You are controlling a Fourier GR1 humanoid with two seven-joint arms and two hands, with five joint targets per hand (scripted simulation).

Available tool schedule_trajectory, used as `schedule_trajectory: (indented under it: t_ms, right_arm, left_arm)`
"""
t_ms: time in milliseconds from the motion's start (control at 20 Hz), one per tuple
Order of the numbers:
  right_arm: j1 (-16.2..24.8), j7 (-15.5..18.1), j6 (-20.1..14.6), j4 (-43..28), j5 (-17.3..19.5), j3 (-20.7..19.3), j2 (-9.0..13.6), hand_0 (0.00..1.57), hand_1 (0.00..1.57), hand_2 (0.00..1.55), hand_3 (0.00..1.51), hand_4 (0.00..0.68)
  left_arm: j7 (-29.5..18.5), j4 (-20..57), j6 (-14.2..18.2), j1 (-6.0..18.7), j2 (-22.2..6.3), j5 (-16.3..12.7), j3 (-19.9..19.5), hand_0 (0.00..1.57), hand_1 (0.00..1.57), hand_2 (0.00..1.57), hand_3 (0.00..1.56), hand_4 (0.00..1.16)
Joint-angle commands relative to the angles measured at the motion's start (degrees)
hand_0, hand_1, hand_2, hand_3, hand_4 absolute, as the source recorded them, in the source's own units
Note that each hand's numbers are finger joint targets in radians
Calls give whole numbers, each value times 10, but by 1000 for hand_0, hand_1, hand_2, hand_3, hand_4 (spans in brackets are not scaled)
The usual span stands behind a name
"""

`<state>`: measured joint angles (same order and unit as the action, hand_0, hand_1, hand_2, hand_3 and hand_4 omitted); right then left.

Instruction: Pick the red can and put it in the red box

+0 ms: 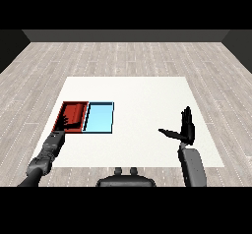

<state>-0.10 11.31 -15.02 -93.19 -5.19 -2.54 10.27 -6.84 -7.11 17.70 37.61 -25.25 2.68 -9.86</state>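
The left robot hand [68, 124] reaches over the red tray [75, 111] at the desk's [142, 95] left side, its fingers too dark to read — I cannot tell their state, nor see the red can. Beside it lies the light blue tray [100, 117]. Far right, the right robot hand [184, 127] hovers — fingers straight, thumb wide.

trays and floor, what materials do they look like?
Red tray and light blue tray: flat matte colour with dark rims, likely plastic or painted sheet; can't say which. Floor: pale grey planks with visible seams and grain, looks like wood or laminate.
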Motion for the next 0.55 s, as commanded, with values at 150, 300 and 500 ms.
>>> schedule_trajectory:
  t_ms: [150,300,500]
  right_arm:
    - [11,-28,6,-63,-9,2,5,0,0,0,0,0]
    - [26,-2,25,-81,-14,13,5,0,0,0,0,0]
    - [37,1,59,-92,-34,50,-12,0,0,0,0,0]
  left_arm:
    - [-163,-76,-29,-30,-17,-75,-76,0,0,0,0,0]
    - [-270,-160,-104,-9,8,-143,-131,0,0,0,0,0]
    - [-358,-238,-197,-50,53,-167,-125,0,0,0,0,0]
